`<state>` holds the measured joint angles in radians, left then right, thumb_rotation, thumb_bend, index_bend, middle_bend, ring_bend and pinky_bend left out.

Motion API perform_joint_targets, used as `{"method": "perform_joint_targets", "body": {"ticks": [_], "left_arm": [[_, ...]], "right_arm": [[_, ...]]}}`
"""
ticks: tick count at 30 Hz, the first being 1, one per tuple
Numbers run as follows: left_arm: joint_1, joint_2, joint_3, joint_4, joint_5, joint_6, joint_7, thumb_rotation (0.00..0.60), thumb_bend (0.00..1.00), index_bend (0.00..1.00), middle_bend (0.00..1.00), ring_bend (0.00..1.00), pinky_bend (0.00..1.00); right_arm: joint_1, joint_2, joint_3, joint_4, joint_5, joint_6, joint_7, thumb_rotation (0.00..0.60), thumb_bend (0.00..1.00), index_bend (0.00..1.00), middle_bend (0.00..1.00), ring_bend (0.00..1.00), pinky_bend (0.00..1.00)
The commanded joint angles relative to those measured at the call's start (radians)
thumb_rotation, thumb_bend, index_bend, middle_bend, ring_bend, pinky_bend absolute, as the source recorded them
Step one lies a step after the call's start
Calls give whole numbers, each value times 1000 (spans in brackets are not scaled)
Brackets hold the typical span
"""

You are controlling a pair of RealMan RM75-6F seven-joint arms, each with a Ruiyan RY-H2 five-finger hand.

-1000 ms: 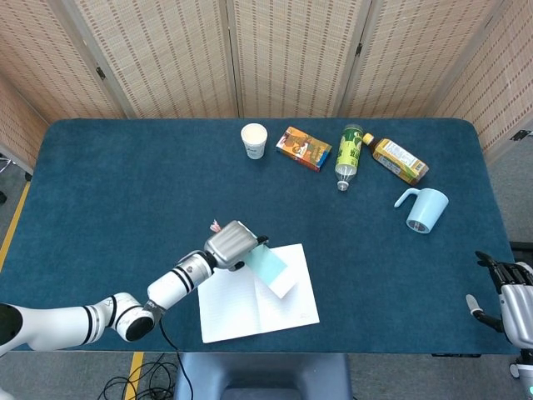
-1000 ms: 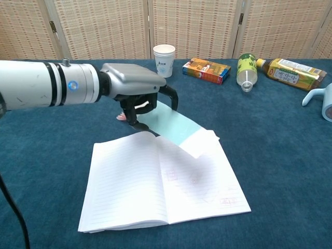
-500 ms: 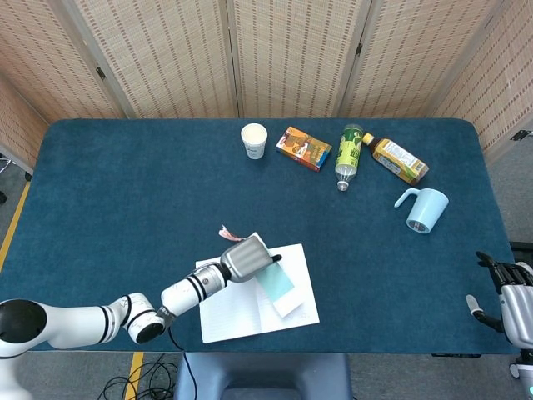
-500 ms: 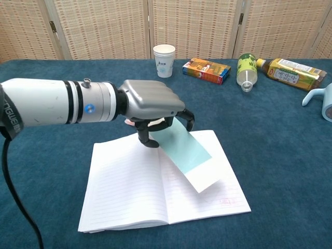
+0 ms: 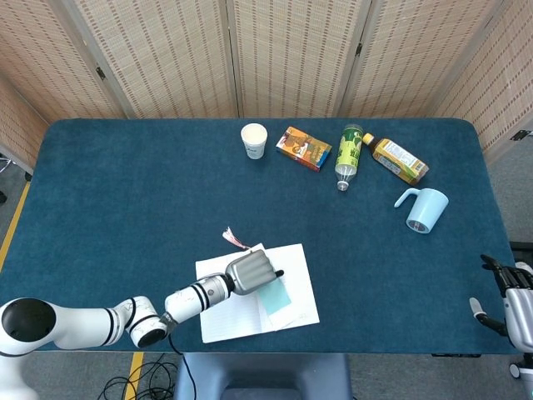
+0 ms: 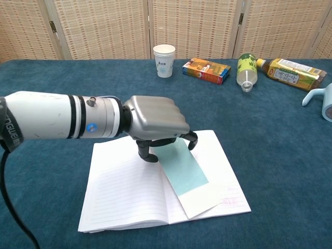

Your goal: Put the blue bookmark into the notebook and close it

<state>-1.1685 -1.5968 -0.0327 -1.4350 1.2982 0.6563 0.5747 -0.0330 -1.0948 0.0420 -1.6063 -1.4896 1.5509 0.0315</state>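
Observation:
The open notebook (image 5: pixel 233 308) lies near the table's front edge, its lined pages (image 6: pixel 124 192) facing up. My left hand (image 5: pixel 250 271) hovers over the top of the centre fold and pinches the upper end of the light blue bookmark (image 5: pixel 275 297). The bookmark (image 6: pixel 184 168) slants down across the right page, its lower end resting on the paper. A pink tassel (image 5: pixel 235 239) trails behind the hand, off the notebook's top edge. In the chest view the left hand (image 6: pixel 155 124) hides the bookmark's top. My right hand (image 5: pixel 510 298) hangs off the table's lower right corner, holding nothing.
Along the far side stand a paper cup (image 5: pixel 254 139), an orange snack box (image 5: pixel 303 148), a lying green bottle (image 5: pixel 349 155) and a lying yellow bottle (image 5: pixel 400 160). A light blue mug (image 5: pixel 425 208) lies at the right.
My left hand has come nearer and lower with the bookmark, bringing it from above the notebook's top edge down onto the right page. The right hand has stayed put.

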Motion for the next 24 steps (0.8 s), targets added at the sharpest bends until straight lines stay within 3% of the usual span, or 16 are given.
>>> {"method": "perform_joint_targets", "body": {"ticks": [1, 8, 16, 24], "left_arm": [[-1, 4, 9, -12, 18, 4, 13, 600, 311, 328, 772, 766, 896], [-2, 0, 13, -21, 35, 20, 53, 600, 311, 305, 755, 755, 888], [18, 6, 10, -43, -14, 41, 86, 600, 311, 89, 730, 738, 886], [60, 72, 18, -106, -74, 81, 102, 600, 311, 114, 728, 736, 884]], "right_arm": [[-1, 0, 0, 0, -1, 1, 0, 600, 255, 169, 286, 265, 232], [-6, -1, 0, 0, -3, 7, 1, 600, 255, 169, 286, 266, 232], [-11, 1, 0, 4, -4, 13, 8, 600, 255, 169, 286, 266, 232], [-8, 1, 1, 5, -13, 13, 11, 600, 255, 169, 286, 268, 232]]}}
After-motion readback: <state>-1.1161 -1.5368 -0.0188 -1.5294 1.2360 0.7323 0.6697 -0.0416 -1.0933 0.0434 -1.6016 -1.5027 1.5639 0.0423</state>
